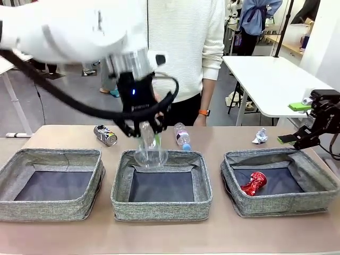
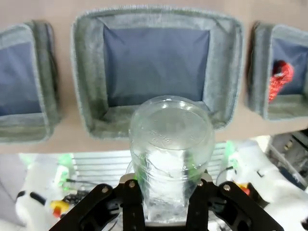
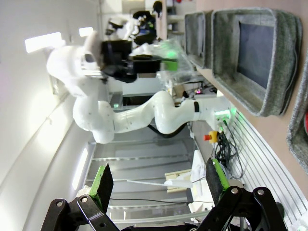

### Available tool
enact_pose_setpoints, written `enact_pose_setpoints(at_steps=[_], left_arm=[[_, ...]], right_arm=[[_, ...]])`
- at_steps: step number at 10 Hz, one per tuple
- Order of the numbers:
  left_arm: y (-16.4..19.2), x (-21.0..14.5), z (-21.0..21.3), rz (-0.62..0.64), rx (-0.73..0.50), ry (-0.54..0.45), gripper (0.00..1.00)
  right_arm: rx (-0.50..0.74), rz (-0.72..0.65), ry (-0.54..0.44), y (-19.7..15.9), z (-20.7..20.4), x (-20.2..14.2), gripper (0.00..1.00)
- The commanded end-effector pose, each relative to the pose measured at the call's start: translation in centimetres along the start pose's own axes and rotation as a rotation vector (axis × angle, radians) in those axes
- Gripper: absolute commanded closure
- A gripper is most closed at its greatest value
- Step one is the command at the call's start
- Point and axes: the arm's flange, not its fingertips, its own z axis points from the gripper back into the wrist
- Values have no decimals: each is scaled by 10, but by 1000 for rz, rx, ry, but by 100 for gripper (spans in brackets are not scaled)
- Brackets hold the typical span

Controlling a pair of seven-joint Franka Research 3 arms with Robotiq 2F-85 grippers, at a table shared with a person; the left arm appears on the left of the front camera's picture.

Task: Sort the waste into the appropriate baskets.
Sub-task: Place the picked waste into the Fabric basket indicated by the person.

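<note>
Nearest us is a bare strip of table [image 1: 170, 239], then three baskets [image 1: 159, 210] in a row with narrow gaps between them. The right basket [image 1: 281, 204] holds one red can [image 1: 254, 183]. Over the middle basket's far rim, our left gripper [image 1: 142, 127] is clamped partway shut on one clear cup [image 1: 150, 151]. Beyond lie one dark can [image 1: 105, 135], its print unreadable, one bottle [image 1: 182, 136] and one paper ball [image 1: 260, 136]. Our right gripper [image 3: 159, 180] gapes wide and empty.

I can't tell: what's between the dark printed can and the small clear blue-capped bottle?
Front view: the left gripper, holding a clear plastic cup, hangs between them.
</note>
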Motion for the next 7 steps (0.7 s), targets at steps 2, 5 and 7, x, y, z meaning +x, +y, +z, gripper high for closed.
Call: enact_pose_setpoints(at_steps=[2,5,7], left_arm=[[6,6,-27,40,-58,-6,64],[6,11,-23,47,-82,-50,64],[5,12,-22,41,-40,-87,7]], right_arm=[[11,-12,-4,5,1,1,0],[11,-12,-4,5,1,1,0],[11,-12,-4,5,1,1,0]])
